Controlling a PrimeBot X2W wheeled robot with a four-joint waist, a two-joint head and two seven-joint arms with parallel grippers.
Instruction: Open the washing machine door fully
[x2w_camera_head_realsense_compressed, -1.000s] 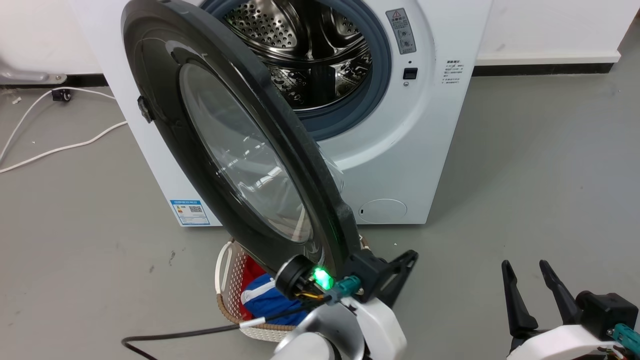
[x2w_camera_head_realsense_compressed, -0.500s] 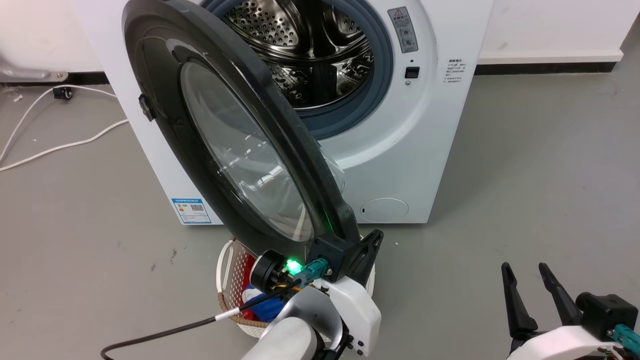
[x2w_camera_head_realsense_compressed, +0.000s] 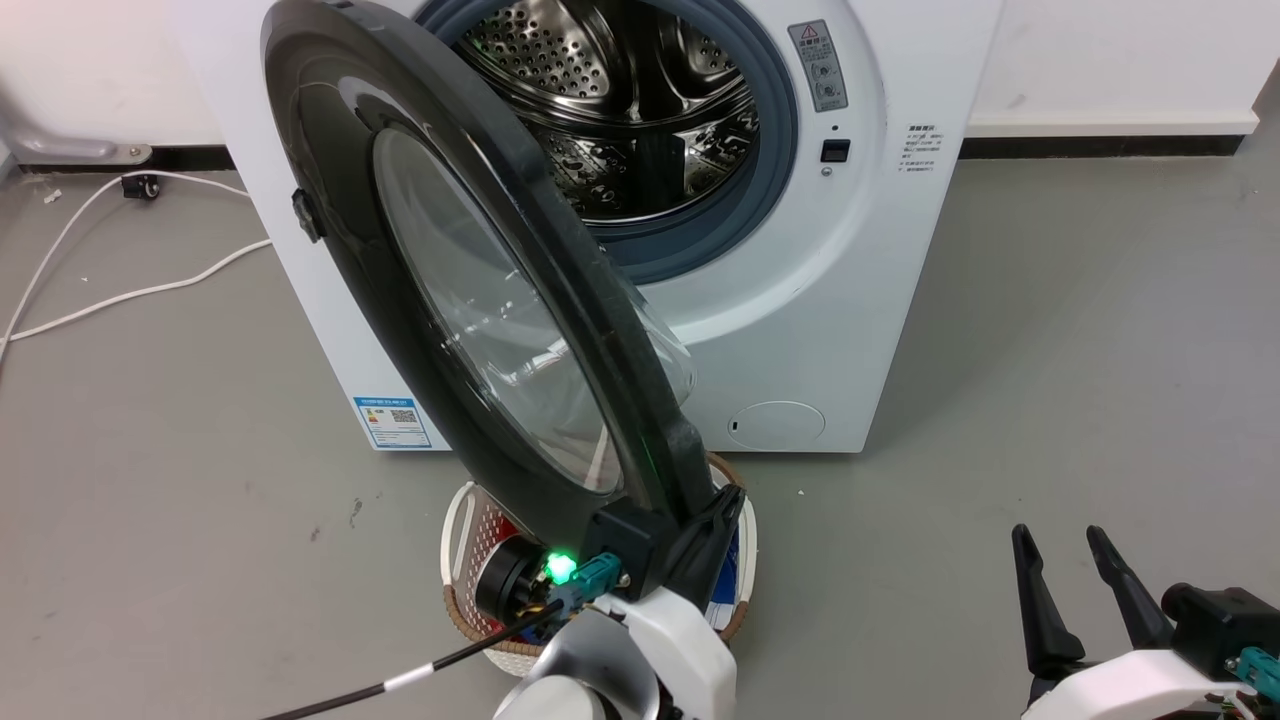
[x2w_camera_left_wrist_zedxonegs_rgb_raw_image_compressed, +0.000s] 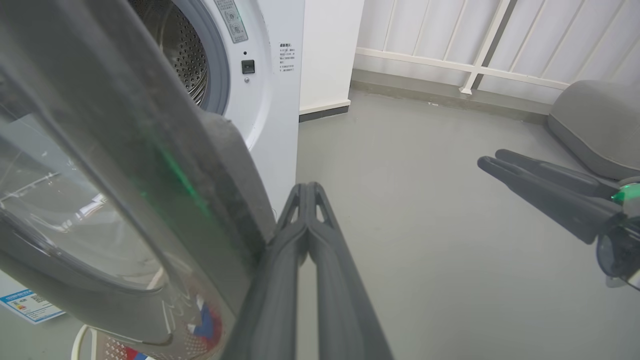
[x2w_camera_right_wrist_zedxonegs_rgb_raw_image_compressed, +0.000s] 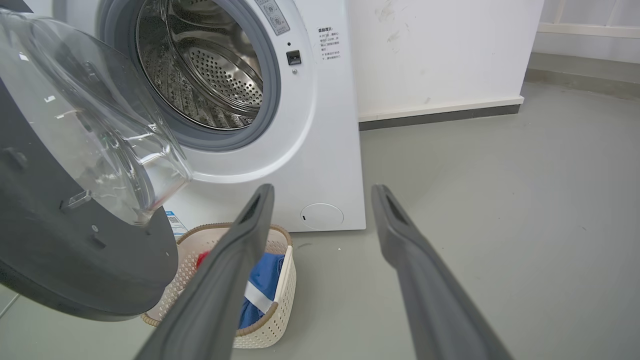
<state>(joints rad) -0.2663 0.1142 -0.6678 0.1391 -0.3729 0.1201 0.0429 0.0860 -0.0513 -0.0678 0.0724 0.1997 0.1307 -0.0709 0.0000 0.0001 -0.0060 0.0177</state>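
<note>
Left wrist view has the left gripper with its fingers pressed together, nothing between them, lying right against the outer edge of the washing machine door. Door's standing well out from the white washing machine, steel drum showing behind it, laundry basket on the floor underneath. Right gripper hangs with fingers spread, well off to the side.
</note>
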